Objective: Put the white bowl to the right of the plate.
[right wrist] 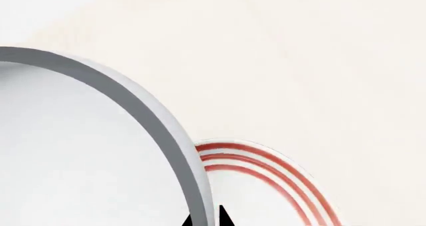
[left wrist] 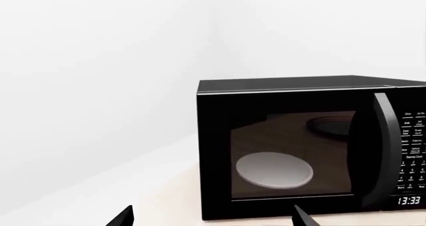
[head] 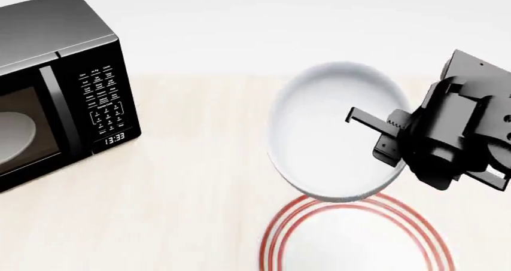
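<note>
White bowl pinched at its rim by right gripper, overlapping plate in head view | lifted, seemingly for carrying rightward | left gripper spread, empty, facing microwave

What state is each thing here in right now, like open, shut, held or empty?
White bowl: empty, tilted, its rim pinched by the right hand, overlapping the plate's far edge.
Plate: flat on the table, nothing else on it.
Microwave: door shut, clock lit.
Left hand: open, holding nothing.
</note>
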### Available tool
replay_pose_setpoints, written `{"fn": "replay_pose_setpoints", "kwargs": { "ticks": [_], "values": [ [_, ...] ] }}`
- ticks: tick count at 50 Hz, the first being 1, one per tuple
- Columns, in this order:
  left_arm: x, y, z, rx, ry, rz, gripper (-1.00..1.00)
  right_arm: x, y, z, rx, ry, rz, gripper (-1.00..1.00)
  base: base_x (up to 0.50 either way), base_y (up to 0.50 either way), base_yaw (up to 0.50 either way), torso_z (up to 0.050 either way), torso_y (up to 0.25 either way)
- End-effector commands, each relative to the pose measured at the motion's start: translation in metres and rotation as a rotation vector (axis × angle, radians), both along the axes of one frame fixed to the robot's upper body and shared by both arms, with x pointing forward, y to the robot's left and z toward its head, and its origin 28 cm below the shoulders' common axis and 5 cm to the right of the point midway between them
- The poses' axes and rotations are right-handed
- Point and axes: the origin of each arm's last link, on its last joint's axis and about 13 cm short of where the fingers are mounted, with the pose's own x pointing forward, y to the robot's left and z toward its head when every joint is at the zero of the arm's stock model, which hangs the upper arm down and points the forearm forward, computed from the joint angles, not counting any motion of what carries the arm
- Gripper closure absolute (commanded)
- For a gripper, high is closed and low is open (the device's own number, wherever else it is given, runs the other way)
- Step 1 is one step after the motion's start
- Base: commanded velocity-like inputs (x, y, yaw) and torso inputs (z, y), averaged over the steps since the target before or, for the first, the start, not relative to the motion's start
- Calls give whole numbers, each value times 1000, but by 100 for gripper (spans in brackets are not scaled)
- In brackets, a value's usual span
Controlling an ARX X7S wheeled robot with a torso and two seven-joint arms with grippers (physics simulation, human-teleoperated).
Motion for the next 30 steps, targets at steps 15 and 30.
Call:
{"fn": "replay_pose_setpoints", "kwargs": {
  "ticks": [15, 30],
  "values": [
    [3, -2, -1, 10, 11, -3, -100, -1, -84, -22, 223, 101, -277, 100, 0, 0, 0, 0, 1],
    [3, -3, -1, 13, 13, -2, -100, -15, -112, -26, 294, 109, -352, 100, 0, 0, 0, 0, 0]
  ]
}}
